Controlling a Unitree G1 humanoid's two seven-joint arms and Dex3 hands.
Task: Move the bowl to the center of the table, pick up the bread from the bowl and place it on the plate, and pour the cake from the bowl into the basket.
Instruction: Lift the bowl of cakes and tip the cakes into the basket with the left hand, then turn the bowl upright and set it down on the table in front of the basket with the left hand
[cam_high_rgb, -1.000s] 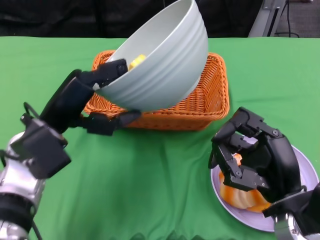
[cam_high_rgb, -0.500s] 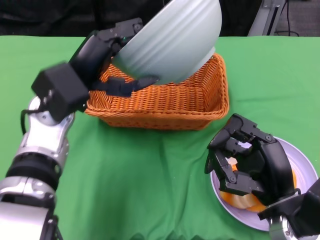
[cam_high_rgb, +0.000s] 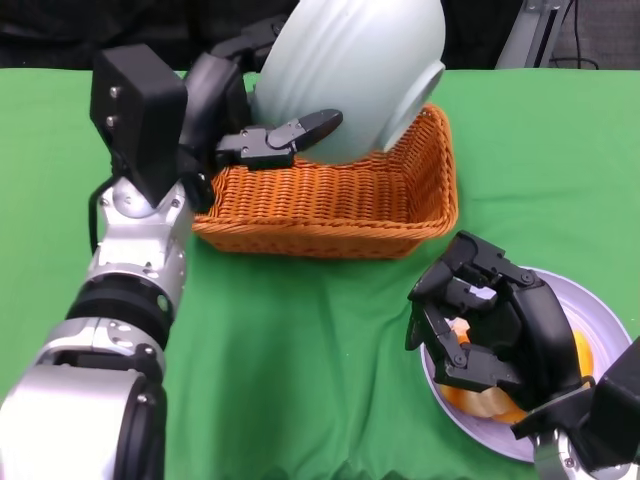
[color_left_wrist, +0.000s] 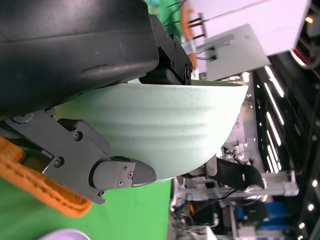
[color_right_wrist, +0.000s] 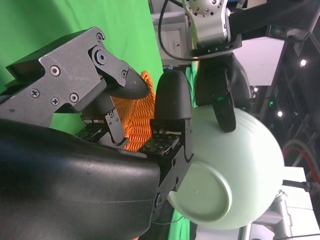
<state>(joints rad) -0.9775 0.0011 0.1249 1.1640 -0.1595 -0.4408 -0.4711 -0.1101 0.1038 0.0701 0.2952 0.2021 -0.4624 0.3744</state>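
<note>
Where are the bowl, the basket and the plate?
bowl (cam_high_rgb: 365, 70), head view, on its ribbed outer wall.
basket (cam_high_rgb: 320, 215), head view, on its woven front wall.
plate (cam_high_rgb: 606, 335), head view, on the bare rim at its right.

The left arm reached up and forward, its silver forearm rising from the near left edge of the head view to a boxy black wrist. The left hand (cam_high_rgb: 255, 125) gripped the bowl (cam_high_rgb: 355, 70), one finger (cam_high_rgb: 300, 132) lying across its ribbed outer wall and others hooked over its rim on the far side, the bowl tipped steeply. The right hand (cam_high_rgb: 490, 325) hung low on the right side, pointing about level, fingers curled inward and apart, holding nothing.
</note>
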